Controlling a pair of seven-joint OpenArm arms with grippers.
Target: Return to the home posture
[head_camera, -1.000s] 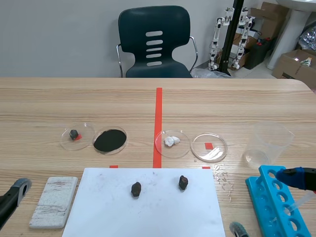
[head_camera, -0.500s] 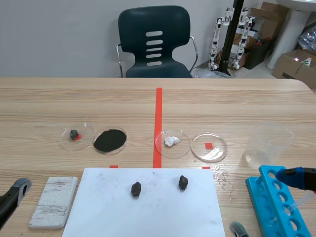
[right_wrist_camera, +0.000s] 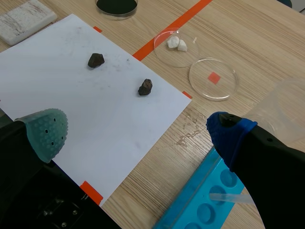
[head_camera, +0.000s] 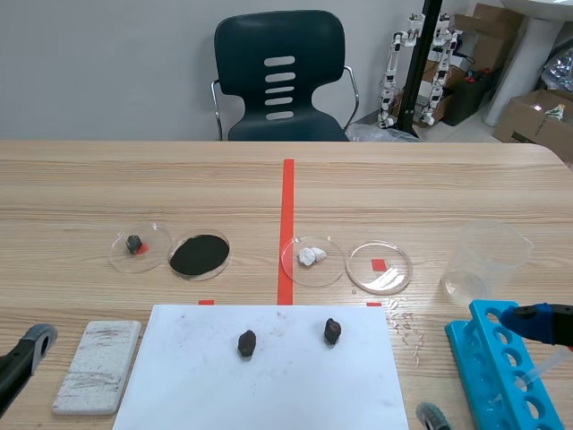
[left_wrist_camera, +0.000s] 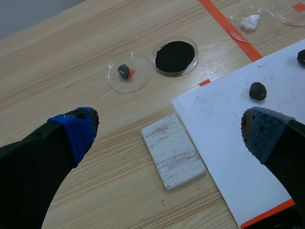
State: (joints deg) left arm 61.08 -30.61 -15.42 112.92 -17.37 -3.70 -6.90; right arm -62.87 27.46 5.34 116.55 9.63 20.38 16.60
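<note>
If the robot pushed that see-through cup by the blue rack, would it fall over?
Likely, if pushed up high: the clear plastic beaker stands upright and tall, looks thin-walled and nearly empty, so probably light. Pushed low, it may just slide on the smooth wooden table.

left hand (left_wrist_camera: 169, 128): only one fingertip inside scene view
blue rack (head_camera: 467, 349): near end cut off
white sheet (head_camera: 269, 381): near edge cut off in scene view

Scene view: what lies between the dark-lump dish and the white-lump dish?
A dish of black powder, beside the dark-lump dish, then the orange-red tape line; the scene view shows it.
</note>
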